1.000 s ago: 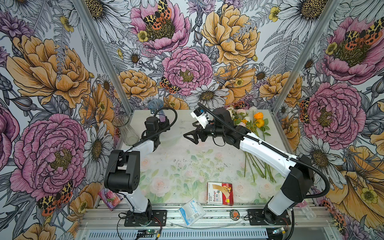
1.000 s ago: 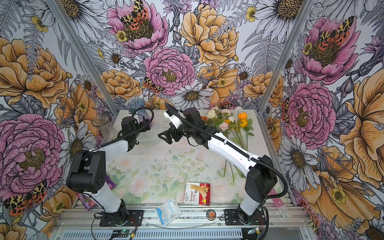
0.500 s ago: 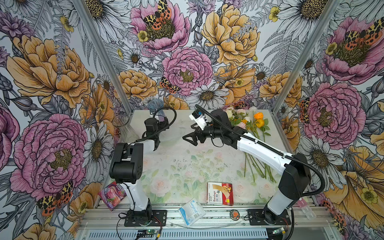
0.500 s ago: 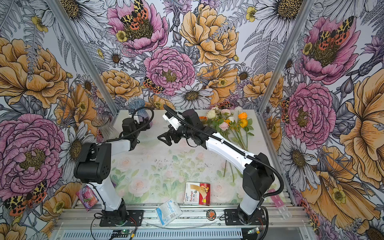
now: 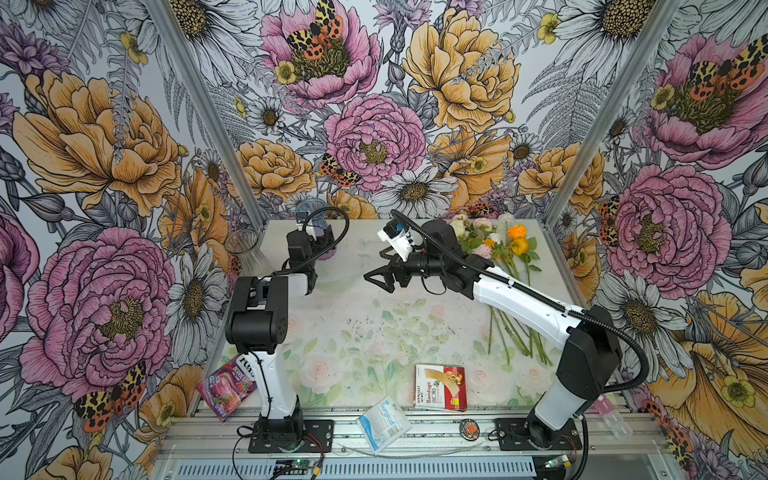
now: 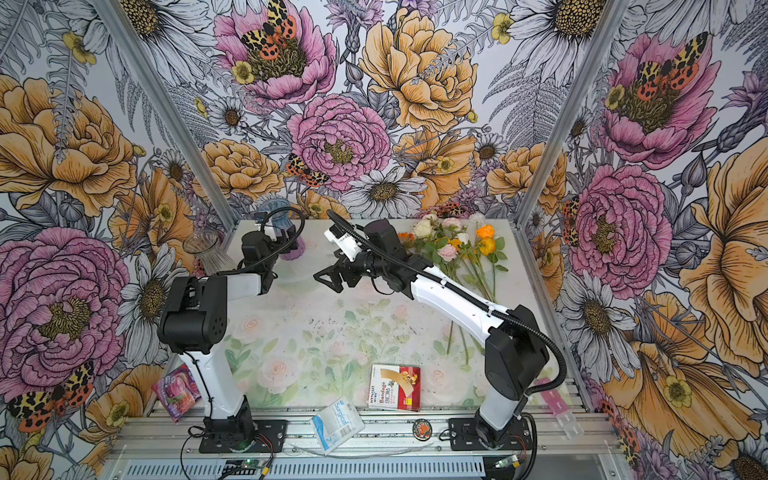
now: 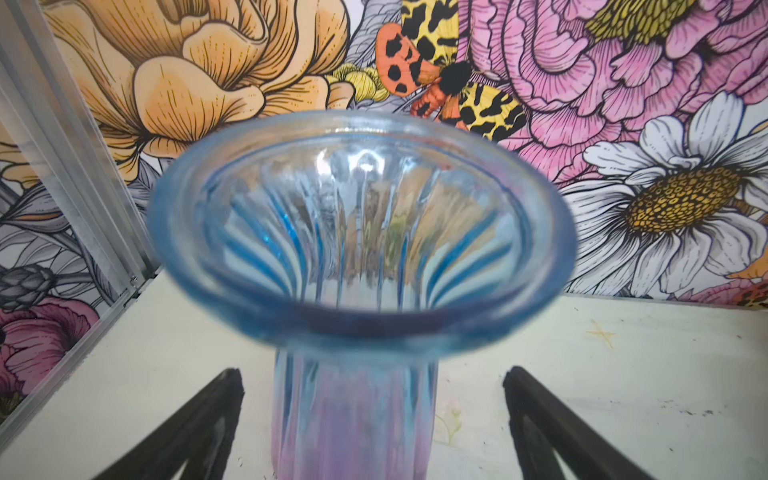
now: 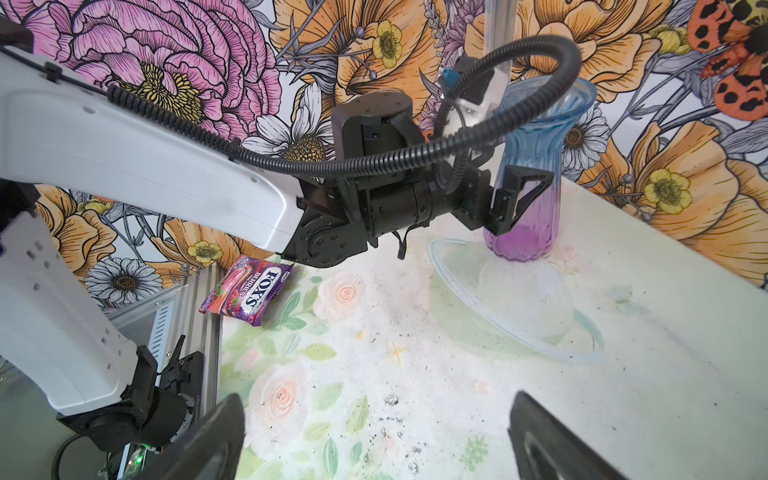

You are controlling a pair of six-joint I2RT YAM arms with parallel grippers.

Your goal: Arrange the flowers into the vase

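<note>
The ribbed vase (image 8: 540, 147) fades from blue at the rim to purple at the base. The flowers (image 5: 517, 246), far right, have pink, cream and orange heads on green stems. Near the front, the bandage box (image 5: 441, 387) is red and white and the candy pouch (image 5: 226, 384) is purple.

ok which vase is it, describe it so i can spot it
Near the table's far left corner stand two vases. The vase you want is nearer the back wall, between the left gripper's open jaws. Unlike the clear glass vase, it fades from a blue rim to a purple base.
</note>
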